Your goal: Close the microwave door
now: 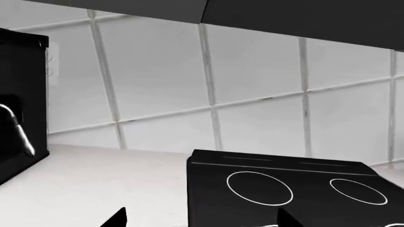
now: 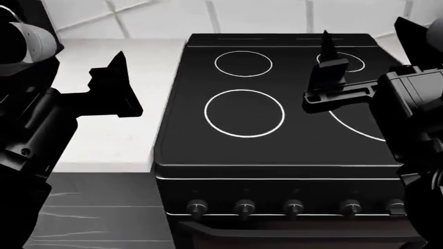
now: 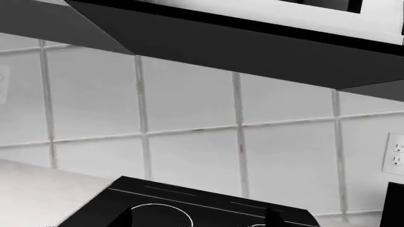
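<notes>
Both arms hang over a black stove (image 2: 277,129) while the job waits elsewhere: the dark slab cut off by the far left edge of the left wrist frame is a coffee machine, standing on the pale counter (image 1: 94,184) against the tiled wall (image 1: 252,85), well apart from either arm. The left gripper (image 1: 200,218) is spread wide and empty, its tips poking in at the bottom of that frame; the right gripper (image 3: 197,218) is likewise wide open with nothing in it, facing the tiles under the range hood (image 3: 221,42). A bright steam wand runs nearly upright down the slab, leaning slightly, and tells nothing of the microwave door's hinge line; how far that door stands open cannot be told. The sensible play looks to be finding the microwave first, laying a flat finger behind the door's free edge, and pushing in a smooth arc until it seats.
</notes>
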### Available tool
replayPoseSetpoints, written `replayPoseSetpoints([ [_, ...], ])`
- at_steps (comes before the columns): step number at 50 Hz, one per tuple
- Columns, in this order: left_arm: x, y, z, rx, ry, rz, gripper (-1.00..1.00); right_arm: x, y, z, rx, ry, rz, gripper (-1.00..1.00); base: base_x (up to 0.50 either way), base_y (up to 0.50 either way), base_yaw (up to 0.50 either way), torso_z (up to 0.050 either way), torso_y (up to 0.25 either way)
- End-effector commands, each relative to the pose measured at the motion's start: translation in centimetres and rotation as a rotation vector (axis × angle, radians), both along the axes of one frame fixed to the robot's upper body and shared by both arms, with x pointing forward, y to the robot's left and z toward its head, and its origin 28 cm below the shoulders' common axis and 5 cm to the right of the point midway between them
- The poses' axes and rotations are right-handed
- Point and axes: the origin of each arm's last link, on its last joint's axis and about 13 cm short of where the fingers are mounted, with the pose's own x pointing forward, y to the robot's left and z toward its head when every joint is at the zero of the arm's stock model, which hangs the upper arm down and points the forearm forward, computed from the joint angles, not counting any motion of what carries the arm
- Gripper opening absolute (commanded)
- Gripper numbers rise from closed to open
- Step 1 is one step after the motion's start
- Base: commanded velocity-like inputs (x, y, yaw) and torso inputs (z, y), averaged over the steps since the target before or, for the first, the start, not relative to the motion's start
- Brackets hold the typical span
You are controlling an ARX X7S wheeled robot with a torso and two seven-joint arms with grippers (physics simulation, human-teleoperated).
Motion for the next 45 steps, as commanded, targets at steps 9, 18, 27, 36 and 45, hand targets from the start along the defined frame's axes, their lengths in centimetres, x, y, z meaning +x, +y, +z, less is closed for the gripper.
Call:
replayPoseSetpoints([
  [9,-0.2,0.0,0.2,-0.002,-0.005,-0.002,1.0,-0.2,0.0,0.3,-0.004,-0.011,-0.002,1.0,0.09,0.5,0.0,0.0,0.0],
  [18,-1.1,0.4,1.8,-0.024,-0.038,-0.012,1.0,-1.1,0.4,1.9,-0.005,-0.058,0.015,1.0,0.09,0.5,0.0,0.0,0.002],
  [27,-2.1,0.8,3.2,-0.042,-0.068,-0.019,1.0,-1.8,0.5,2.9,-0.002,-0.089,0.026,1.0,0.09,0.5,0.0,0.0,0.0],
  [36,-2.5,0.9,3.8,-0.053,-0.085,-0.024,1.0,-2.2,0.5,3.3,-0.004,-0.108,0.029,1.0,0.09,0.5,0.0,0.0,0.0],
  [45,-2.8,1.0,4.2,-0.057,-0.095,-0.028,1.0,-2.5,0.5,4.0,-0.004,-0.127,0.029,1.0,0.09,0.5,0.0,0.0,0.0],
])
